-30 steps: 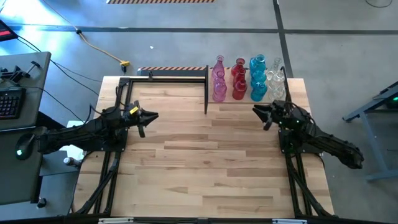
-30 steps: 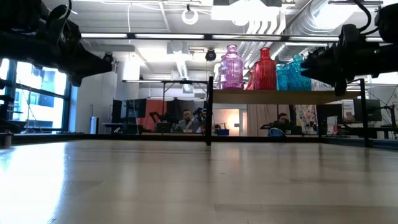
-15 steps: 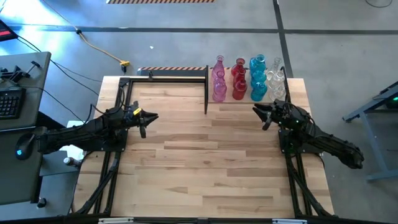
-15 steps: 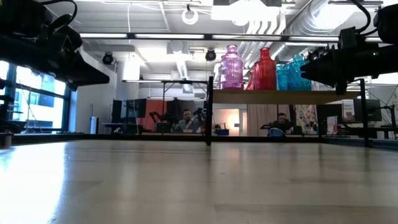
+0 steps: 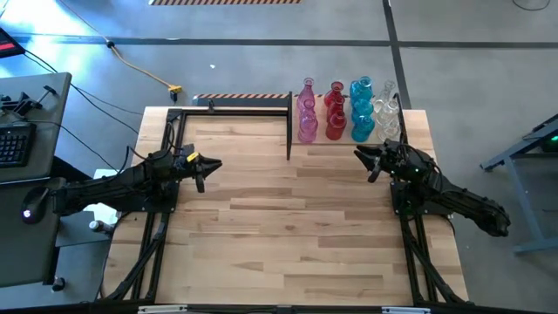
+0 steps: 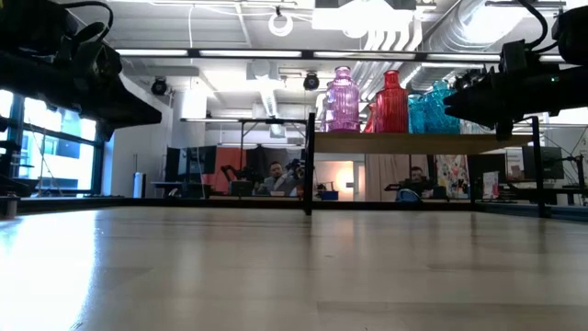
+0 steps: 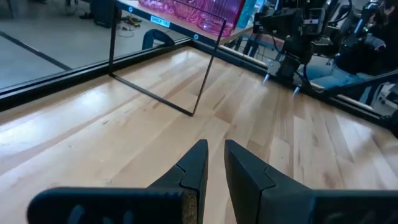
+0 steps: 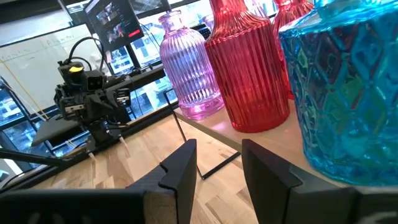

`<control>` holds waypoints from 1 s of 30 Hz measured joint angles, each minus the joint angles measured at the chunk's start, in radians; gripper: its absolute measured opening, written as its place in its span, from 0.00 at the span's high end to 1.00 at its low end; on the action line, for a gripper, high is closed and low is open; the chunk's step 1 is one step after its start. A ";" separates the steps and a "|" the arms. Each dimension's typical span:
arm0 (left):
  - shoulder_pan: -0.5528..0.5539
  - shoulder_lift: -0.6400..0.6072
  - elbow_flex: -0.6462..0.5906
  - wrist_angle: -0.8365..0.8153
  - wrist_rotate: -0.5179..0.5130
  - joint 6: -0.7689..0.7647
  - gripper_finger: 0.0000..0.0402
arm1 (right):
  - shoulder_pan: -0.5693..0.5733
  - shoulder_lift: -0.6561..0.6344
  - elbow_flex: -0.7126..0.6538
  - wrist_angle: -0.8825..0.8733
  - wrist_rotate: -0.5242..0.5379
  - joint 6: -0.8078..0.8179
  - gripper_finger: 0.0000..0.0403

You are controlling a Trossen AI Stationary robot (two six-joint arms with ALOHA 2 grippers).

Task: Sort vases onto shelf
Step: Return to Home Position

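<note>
Pink (image 5: pixel 306 118), red (image 5: pixel 336 113), blue (image 5: pixel 362 109) and clear (image 5: pixel 386 109) vases stand in rows on the raised shelf (image 6: pixel 413 143) at the table's far right. The low view shows the pink vase (image 6: pixel 343 99), the red vase (image 6: pixel 392 103) and the blue vase (image 6: pixel 432 108) upright on its board. My left gripper (image 5: pixel 209 164) hovers at the table's left, open by a narrow gap (image 7: pixel 216 155), with nothing between its fingers. My right gripper (image 5: pixel 359 155) hovers just near of the shelf, open and empty (image 8: pixel 217 155), pointing at the red vase (image 8: pixel 249 68) and the blue vase (image 8: pixel 348 87).
A black bar frame (image 5: pixel 231 106) runs along the far left edge and ends in a post (image 5: pixel 289 131) beside the shelf. The bare wooden tabletop (image 5: pixel 288 227) lies between and in front of the arms. People sit in the room behind (image 6: pixel 273 175).
My left gripper has tipped its fingers slightly downward while staying in place. The vases have not moved.
</note>
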 joint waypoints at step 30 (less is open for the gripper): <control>-0.002 -0.085 -0.056 0.123 0.002 0.000 0.89 | 0.120 -0.018 0.000 0.000 0.001 0.000 0.71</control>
